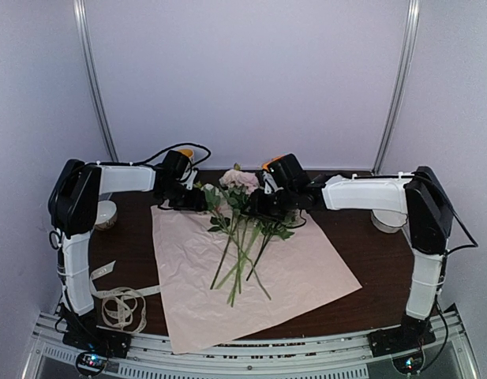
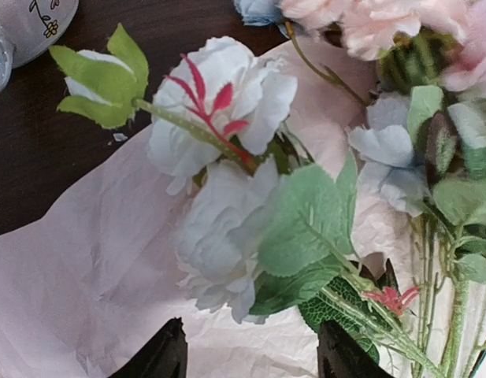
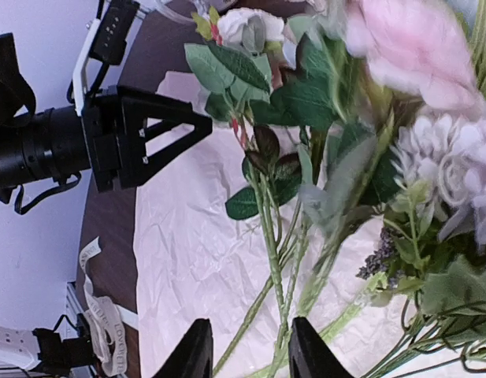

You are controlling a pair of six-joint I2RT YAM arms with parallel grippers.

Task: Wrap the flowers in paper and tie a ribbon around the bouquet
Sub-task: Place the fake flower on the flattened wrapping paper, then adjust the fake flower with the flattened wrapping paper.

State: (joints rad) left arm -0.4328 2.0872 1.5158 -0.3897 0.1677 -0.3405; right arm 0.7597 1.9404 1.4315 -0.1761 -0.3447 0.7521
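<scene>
Lying flat on the dark brown bench (image 1: 369,264) is the pale pink paper (image 1: 306,272), spread out and a bit crinkly, with one corner pointing to the near edge between the two arms. The flowers (image 1: 241,237) lie on top of the paper. Their long green stems point toward the near edge and fan out a little. Their pink, white and pale blue blooms sit at the far edge of the sheet, and some poke past it. The ribbon (image 1: 121,306) lies in loose loops on the bench by the left arm's base, just beside the paper's left edge and apart from the flowers. The left end effector (image 2: 250,327) is at the far left corner of the paper, next to the white blooms. Its two dark fingers stand wide apart and hold nothing; the white blooms and a big green leaf lie just in front of the tips. The right end effector (image 3: 250,323) is low over the flowers, close under the blooms where the stems come together. Its fingers are partly open, and thin green stems show in the gap between them, but the fingers are not squeezed onto them. A white cup (image 2: 26,27) with a little flower drawing stands on the bench behind the left arm, off the paper.
</scene>
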